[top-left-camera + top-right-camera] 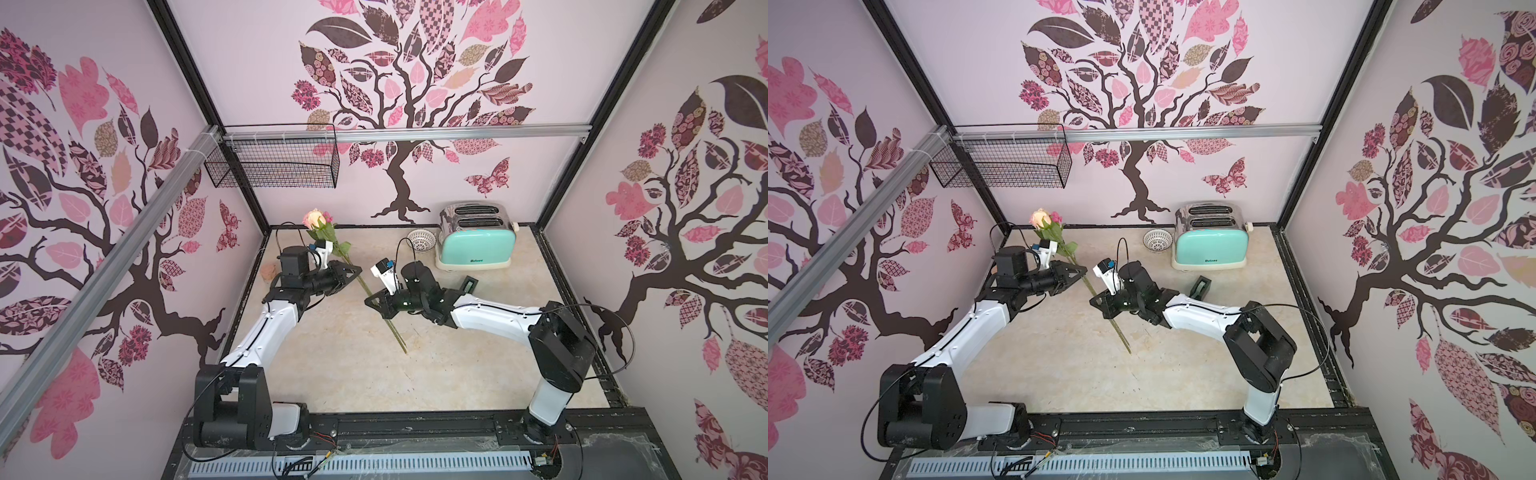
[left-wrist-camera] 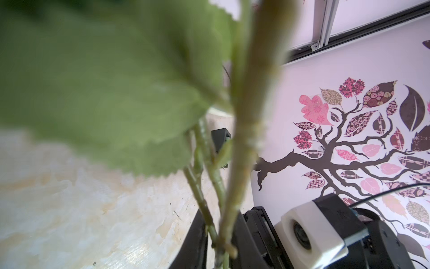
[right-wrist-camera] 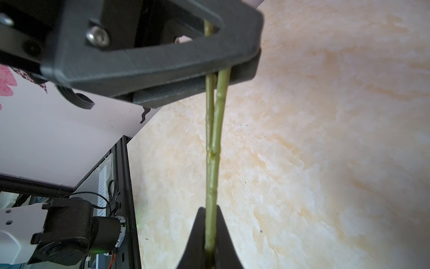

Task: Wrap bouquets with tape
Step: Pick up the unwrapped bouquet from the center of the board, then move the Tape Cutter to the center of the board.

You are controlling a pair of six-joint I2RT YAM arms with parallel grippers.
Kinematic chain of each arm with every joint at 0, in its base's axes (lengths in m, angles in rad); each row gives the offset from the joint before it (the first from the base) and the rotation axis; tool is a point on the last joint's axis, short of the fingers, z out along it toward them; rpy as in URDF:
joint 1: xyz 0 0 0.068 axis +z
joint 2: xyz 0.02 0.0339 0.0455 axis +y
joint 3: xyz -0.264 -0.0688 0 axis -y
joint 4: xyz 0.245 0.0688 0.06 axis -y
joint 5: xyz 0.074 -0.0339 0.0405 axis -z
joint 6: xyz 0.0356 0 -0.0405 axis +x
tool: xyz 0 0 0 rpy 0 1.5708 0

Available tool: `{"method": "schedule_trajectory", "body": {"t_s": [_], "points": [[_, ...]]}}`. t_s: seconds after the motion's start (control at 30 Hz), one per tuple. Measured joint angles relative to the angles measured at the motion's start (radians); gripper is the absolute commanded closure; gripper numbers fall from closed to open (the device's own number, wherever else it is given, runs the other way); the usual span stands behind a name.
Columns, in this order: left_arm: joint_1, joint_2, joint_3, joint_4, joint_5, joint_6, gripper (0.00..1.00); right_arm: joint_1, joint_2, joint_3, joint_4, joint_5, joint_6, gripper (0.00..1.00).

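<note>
The bouquet (image 1: 316, 219) of pink and peach roses slants across the middle of the table, blooms toward the back wall. Its thin green stems (image 1: 395, 332) run forward, and a blurred leaf (image 2: 104, 93) fills much of the left wrist view. My left gripper (image 1: 355, 272) is shut on the upper stems (image 2: 244, 128). My right gripper (image 1: 369, 300) is shut on them lower down (image 3: 214, 144), a short way below the left gripper (image 3: 221, 72). The tape in its black dispenser (image 1: 469, 286) sits on the table behind my right arm, also visible in a top view (image 1: 1202, 286).
A mint toaster (image 1: 478, 241) and a small white basket (image 1: 420, 240) stand at the back wall. A black wire basket (image 1: 274, 160) hangs from the rail at the back left. A small reddish-brown object (image 1: 270, 272) lies behind my left arm by the left wall.
</note>
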Motion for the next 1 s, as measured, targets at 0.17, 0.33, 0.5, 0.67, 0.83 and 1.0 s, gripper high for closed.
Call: {"method": "schedule_trajectory", "body": {"t_s": [0.17,0.33,0.5,0.67,0.83,1.0], "points": [[-0.004,0.000,0.000,0.019,-0.003,-0.014,0.98,0.000,0.000,0.000,0.004,0.004,0.001,1.00],[-0.004,0.000,0.000,0.027,-0.006,-0.018,1.00,0.000,0.000,0.000,0.011,0.008,0.011,0.79],[-0.004,0.000,0.000,0.031,-0.010,-0.023,1.00,0.000,-0.007,-0.008,0.019,0.040,0.024,0.40],[-0.004,-0.002,0.000,0.031,-0.021,-0.026,1.00,-0.028,-0.122,-0.122,0.042,0.129,0.081,0.07],[-0.004,-0.017,-0.016,0.044,-0.045,-0.040,1.00,-0.159,-0.269,-0.251,0.052,0.220,0.152,0.00],[-0.004,-0.045,-0.084,0.100,-0.085,-0.100,1.00,-0.270,-0.332,-0.279,-0.040,0.385,0.188,0.00]]}}
